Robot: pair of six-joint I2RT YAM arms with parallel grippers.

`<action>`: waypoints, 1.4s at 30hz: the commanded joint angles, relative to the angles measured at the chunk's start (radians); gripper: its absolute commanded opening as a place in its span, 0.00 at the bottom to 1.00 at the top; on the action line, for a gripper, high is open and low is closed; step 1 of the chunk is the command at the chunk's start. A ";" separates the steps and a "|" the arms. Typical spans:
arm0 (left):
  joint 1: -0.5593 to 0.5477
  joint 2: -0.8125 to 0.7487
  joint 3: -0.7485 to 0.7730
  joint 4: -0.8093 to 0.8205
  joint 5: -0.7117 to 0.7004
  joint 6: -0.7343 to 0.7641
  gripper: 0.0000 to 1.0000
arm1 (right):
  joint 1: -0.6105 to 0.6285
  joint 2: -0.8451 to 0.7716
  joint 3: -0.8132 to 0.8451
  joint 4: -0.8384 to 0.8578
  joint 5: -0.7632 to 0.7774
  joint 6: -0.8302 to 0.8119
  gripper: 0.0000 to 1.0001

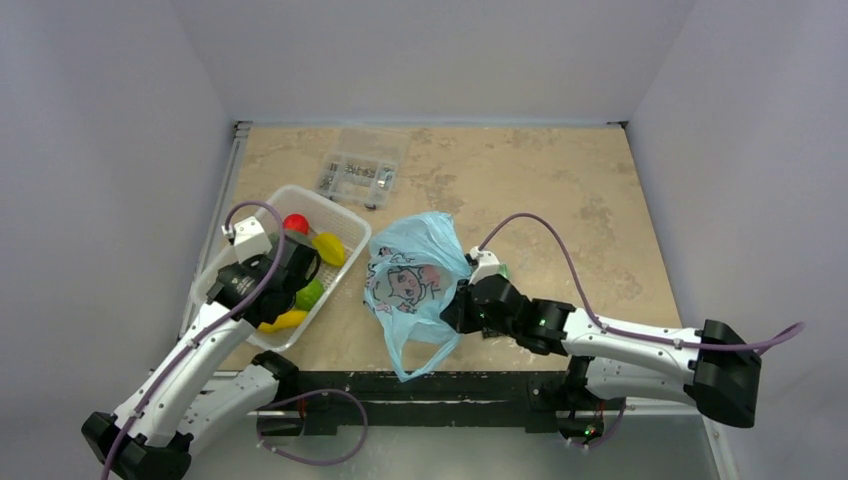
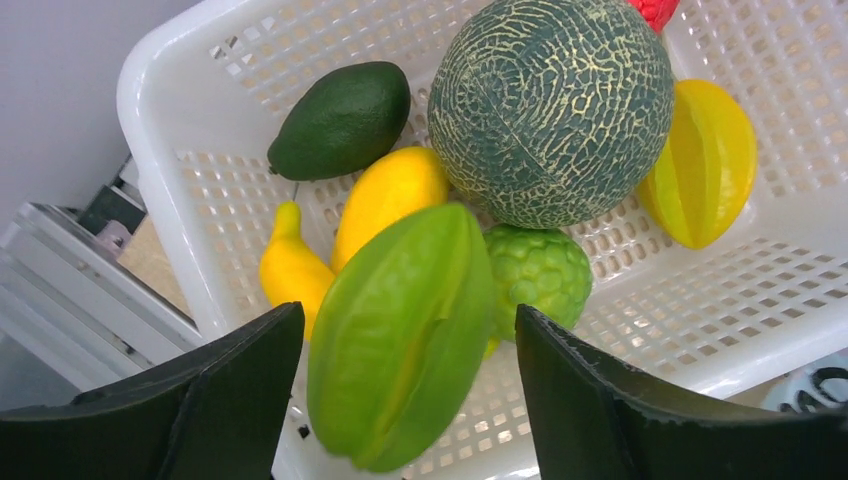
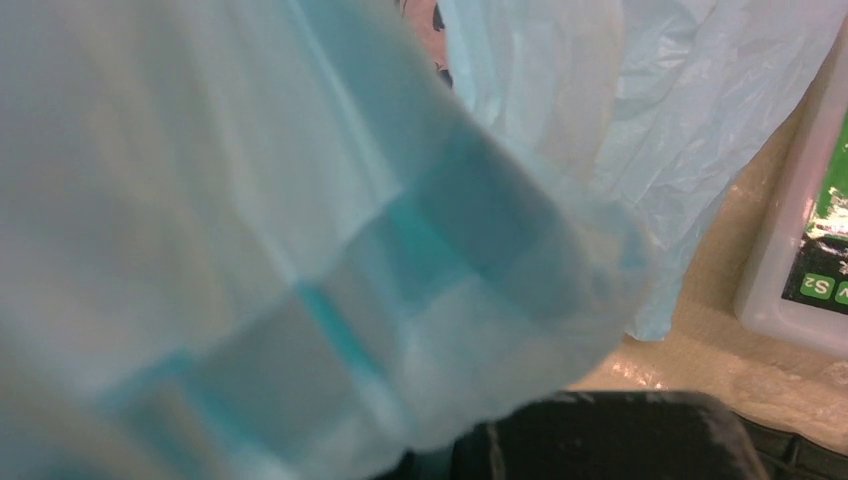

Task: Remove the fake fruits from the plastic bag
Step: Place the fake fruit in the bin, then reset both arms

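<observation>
Pale walls [image 1: 100, 120] enclose a beige table [image 1: 560, 200], where fake fruits [image 2: 550, 110] are piled in a white mesh basket [image 1: 345, 215]. A green star fruit [image 2: 400, 330] is framed by the left gripper [image 2: 408, 312], jaws parted, over it. Beside the basket, the plastic bag [image 1: 415, 270] is pinched by the closed right gripper [image 1: 455, 305].

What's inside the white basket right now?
A melon, avocado, mango, a small yellow fruit, a bumpy green fruit, a yellow star fruit and a red one; a green star fruit is over them inside the open left gripper. Anything beneath is covered.
</observation>
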 commanded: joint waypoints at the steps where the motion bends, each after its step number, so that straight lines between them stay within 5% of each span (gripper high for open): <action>1: 0.020 -0.019 0.010 0.020 0.011 0.012 0.87 | 0.004 0.037 0.076 0.034 0.017 -0.031 0.00; 3: 0.023 -0.033 0.023 0.008 0.011 0.010 1.00 | 0.004 0.052 0.094 0.033 0.018 -0.042 0.00; 10: 0.025 -0.114 0.100 0.002 0.119 0.083 1.00 | 0.002 0.090 0.160 -0.027 0.062 -0.065 0.00; 17: 0.024 -0.316 0.221 0.055 0.299 0.209 1.00 | 0.002 0.058 0.218 -0.135 0.124 -0.097 0.52; 29: 0.023 -0.405 0.503 0.018 0.389 0.315 1.00 | 0.002 -0.138 0.431 -0.446 0.236 -0.165 0.98; 42: 0.023 -0.530 0.628 0.065 0.336 0.456 1.00 | 0.002 -0.401 0.656 -0.615 0.534 -0.260 0.99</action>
